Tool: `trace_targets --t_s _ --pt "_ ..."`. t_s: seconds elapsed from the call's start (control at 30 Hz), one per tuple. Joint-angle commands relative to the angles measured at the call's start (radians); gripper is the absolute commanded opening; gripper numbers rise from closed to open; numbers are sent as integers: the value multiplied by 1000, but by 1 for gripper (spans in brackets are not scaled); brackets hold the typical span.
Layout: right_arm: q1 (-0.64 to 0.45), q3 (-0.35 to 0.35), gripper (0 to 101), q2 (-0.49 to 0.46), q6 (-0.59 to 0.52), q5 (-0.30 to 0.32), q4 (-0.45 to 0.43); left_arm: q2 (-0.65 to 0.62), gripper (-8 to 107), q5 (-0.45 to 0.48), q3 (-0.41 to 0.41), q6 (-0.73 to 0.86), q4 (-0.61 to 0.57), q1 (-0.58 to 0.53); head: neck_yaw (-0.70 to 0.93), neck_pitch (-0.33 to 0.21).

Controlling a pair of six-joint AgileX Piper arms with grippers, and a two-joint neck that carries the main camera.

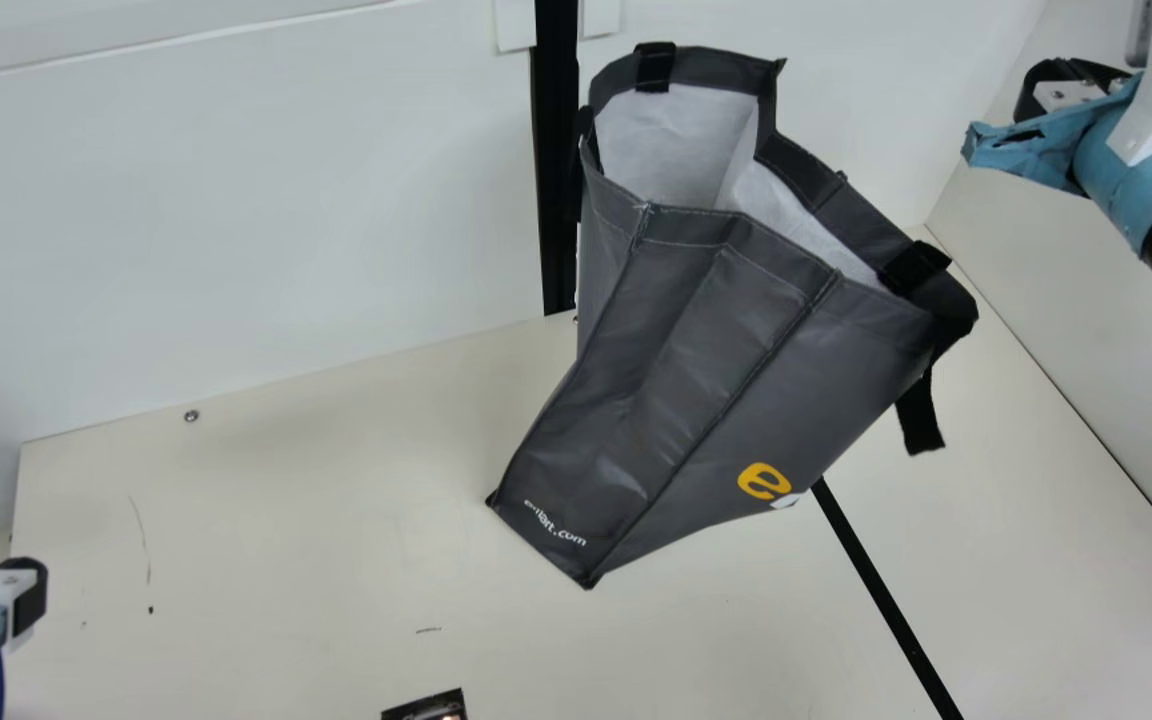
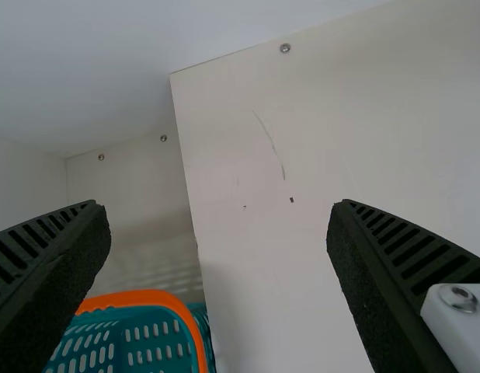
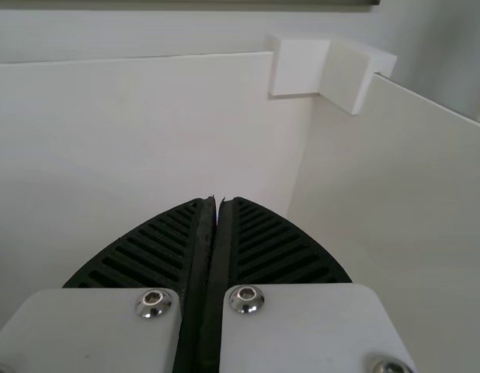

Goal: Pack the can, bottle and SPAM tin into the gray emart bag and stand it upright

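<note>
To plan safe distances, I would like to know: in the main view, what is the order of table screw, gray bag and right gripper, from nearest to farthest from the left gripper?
1. Screw: left side, near the back edge of the table.
2. Gray bag: around mid-view.
3. Right gripper: far right side.

Basket (image 2: 151,298) cut off, dark object (image 1: 428,708) cropped

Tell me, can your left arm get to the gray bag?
Probably yes: my left gripper is open, and between it and the gray bag I see just flat table, nothing blocking.
</note>
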Motion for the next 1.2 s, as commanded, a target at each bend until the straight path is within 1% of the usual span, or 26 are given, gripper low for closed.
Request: trace_targets --t_s 0.0,0.17,0.33,0.47,0.67,0.83,0.87,1.0,1.17 --pt "-1 -2 10 -2 9 11 9 0 90 0 0 0 0 0 -1 -23" --pt "-6 -18 27 -5 18 49 46 0 90 0 0 0 0 0 -1 -23" --pt "-14 -47 43 -5 18 85 89 0 90 0 0 0 0 0 -1 -23" --pt "-8 -80 57 -5 10 130 160 0 90 0 0 0 0 0 -1 -23" --pt "9 -131 77 -6 -30 218 279 0 90 0 0 0 0 0 -1 -23" --pt "34 -154 93 -4 -74 289 350 0 90 0 0 0 0 0 -1 -23" --pt "40 -157 95 -3 -82 303 361 0 90 0 0 0 0 0 -1 -23" --pt "69 -159 95 -1 -114 354 393 0 90 0 0 0 0 0 -1 -23" --pt "114 -154 95 3 -143 404 413 0 90 0 0 0 0 0 -1 -23"
